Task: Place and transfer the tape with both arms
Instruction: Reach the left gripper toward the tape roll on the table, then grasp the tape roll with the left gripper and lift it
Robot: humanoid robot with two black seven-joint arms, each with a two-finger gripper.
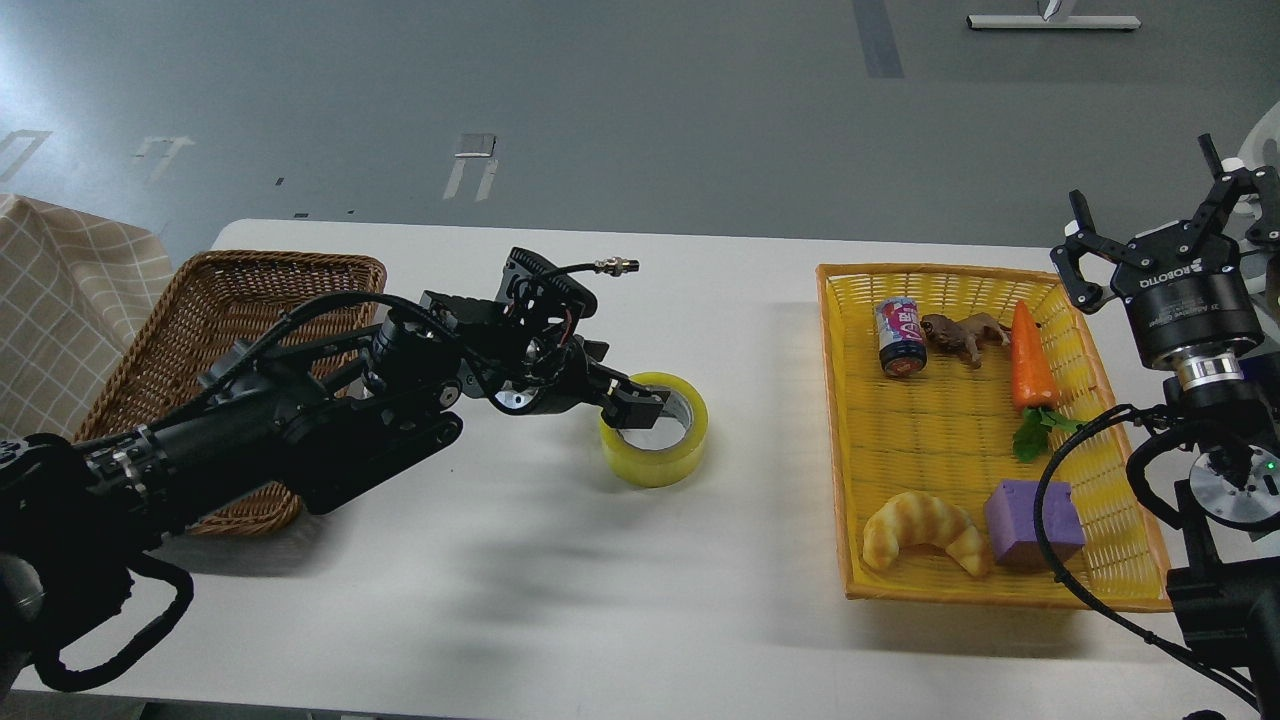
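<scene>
A white table [720, 330] stands on a grey floor [600, 100]. The tape [655, 450] is translucent yellow with a grey-white core. At the left a brown wicker basket [250, 280] sits beside a beige cloth [60, 300] with a white grid pattern. At the right a bright yellow woven tray [1000, 590] holds an orange carrot [1032, 360] with green leaves, a golden croissant [925, 535], a purple block [1030, 520], a brown toad figure [965, 335], and a can [902, 338] in red, white and blue. Both arms are black; the left gripper [635, 405] is black too, and the right gripper [1165, 240] carries white lettering.
</scene>
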